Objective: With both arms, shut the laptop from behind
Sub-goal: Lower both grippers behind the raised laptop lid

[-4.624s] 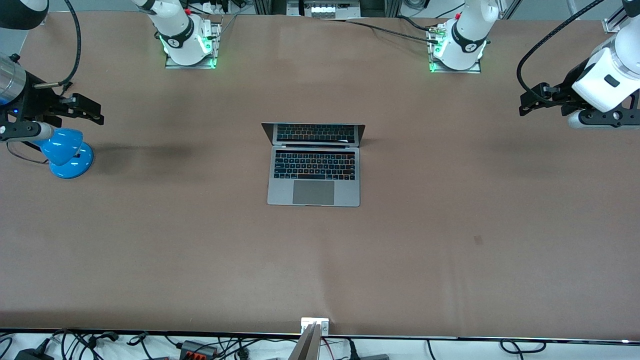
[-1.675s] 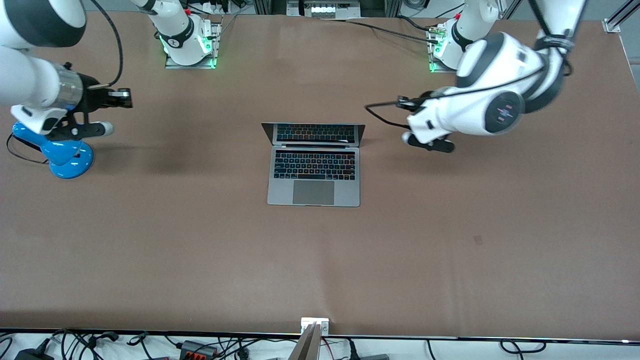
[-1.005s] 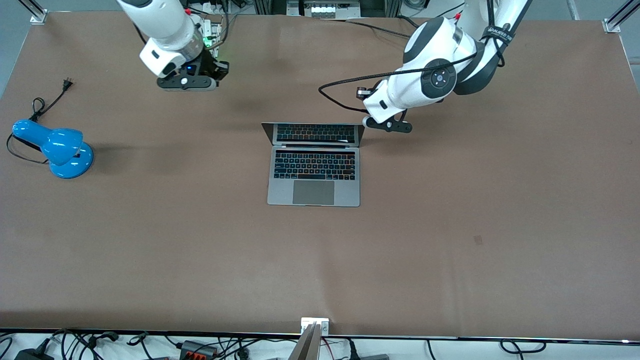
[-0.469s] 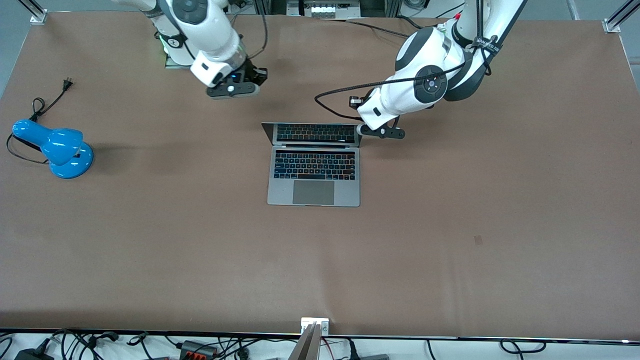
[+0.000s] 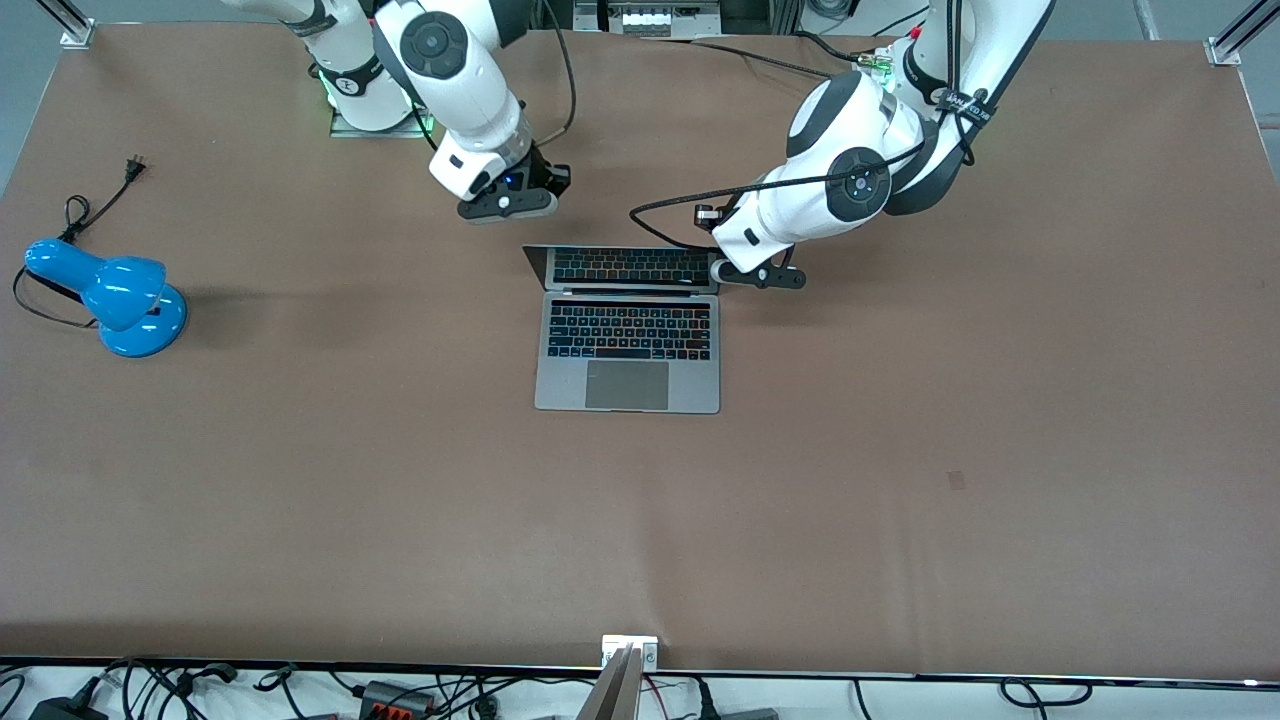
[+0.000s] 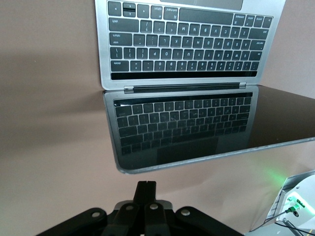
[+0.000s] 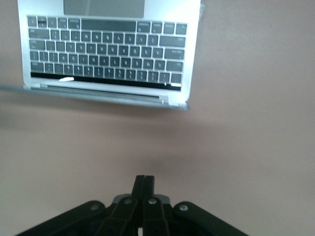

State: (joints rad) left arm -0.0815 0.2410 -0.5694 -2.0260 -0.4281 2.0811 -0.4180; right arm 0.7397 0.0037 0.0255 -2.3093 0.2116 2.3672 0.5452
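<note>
The grey laptop (image 5: 628,335) lies open mid-table, its lid (image 5: 628,265) tilted back toward the arms' bases. My left gripper (image 5: 748,272) is shut and empty, low beside the lid's corner at the left arm's end. In the left wrist view its tips (image 6: 146,186) sit just off the lid's top edge (image 6: 197,160). My right gripper (image 5: 505,203) is shut and empty, over the table between its base and the lid's other corner. In the right wrist view its tips (image 7: 144,179) are a gap away from the laptop (image 7: 108,59).
A blue desk lamp (image 5: 110,295) with a loose black cord (image 5: 95,205) lies at the right arm's end of the table. The arm bases (image 5: 375,95) (image 5: 915,100) stand along the table's edge by the lid. Cables hang along the edge nearest the front camera.
The right arm has swung in from the lamp's end to near the lid's corner. The left gripper has crept closer to the lid's other corner. The laptop has not moved.
</note>
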